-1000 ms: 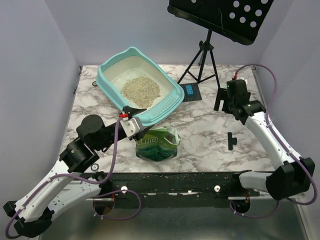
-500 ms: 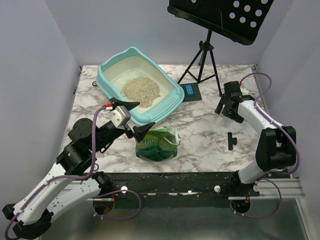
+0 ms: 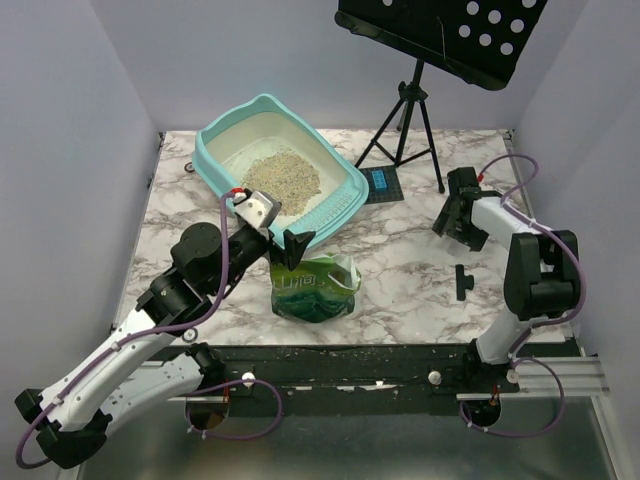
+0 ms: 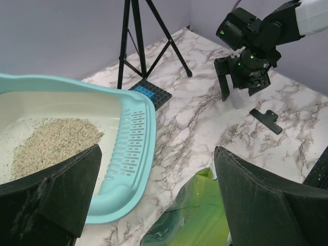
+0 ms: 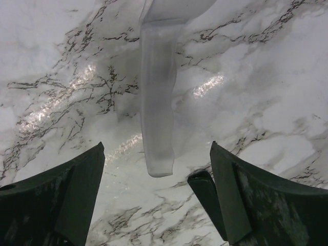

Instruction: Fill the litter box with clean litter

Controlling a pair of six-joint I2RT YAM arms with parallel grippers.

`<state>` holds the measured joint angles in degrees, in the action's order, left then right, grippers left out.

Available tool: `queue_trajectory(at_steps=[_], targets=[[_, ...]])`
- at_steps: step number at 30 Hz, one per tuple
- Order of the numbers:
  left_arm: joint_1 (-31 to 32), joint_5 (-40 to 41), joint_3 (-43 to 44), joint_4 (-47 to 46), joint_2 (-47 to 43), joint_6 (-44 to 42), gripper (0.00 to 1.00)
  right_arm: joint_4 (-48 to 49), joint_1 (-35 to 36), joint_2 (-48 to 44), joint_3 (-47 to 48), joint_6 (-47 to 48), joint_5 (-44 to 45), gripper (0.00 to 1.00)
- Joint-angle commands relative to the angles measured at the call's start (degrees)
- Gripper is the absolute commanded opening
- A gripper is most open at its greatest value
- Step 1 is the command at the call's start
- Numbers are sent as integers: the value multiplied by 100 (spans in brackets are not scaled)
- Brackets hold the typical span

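Observation:
The light-teal litter box stands at the back left, with a pile of beige-grey clean litter inside. Both show in the left wrist view: the slotted rim and the litter. A green foil bag lies just in front of the box, and its top shows in the left wrist view. My left gripper is open and empty, above the gap between box and bag. My right gripper is open and empty, low over a clear plastic scoop handle.
A black clip lies on the marble near the right gripper and shows by its right finger. A tripod music stand stands at the back. A small black pad lies by the box's right corner.
My left gripper has shifted from the bag's top towards the box's front rim and opened wide. My right arm has folded back, and its gripper has sunk towards the table.

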<state>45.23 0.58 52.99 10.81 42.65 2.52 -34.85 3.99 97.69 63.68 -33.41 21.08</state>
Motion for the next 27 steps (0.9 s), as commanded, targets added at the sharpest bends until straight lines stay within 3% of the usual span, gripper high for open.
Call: queue_trajectory(at_steps=[1, 5, 12, 21, 27], targets=[[-6, 408, -157, -158, -143, 38, 99, 215, -65, 189, 118, -131, -34, 88], [3, 644, -298, -307, -117, 37, 99, 216, -74, 347, 153, -87, -183, 80], [-6, 1313, -53, 53, 287, 371, 99, 224, -91, 532, 215, -26, -376, 56], [-6, 1357, -148, 79, 94, 266, 99, 242, -91, 392, 83, -8, -368, 1], [3, 1322, -237, 53, -3, 205, 99, 137, -74, -389, -154, 10, -254, 1]])
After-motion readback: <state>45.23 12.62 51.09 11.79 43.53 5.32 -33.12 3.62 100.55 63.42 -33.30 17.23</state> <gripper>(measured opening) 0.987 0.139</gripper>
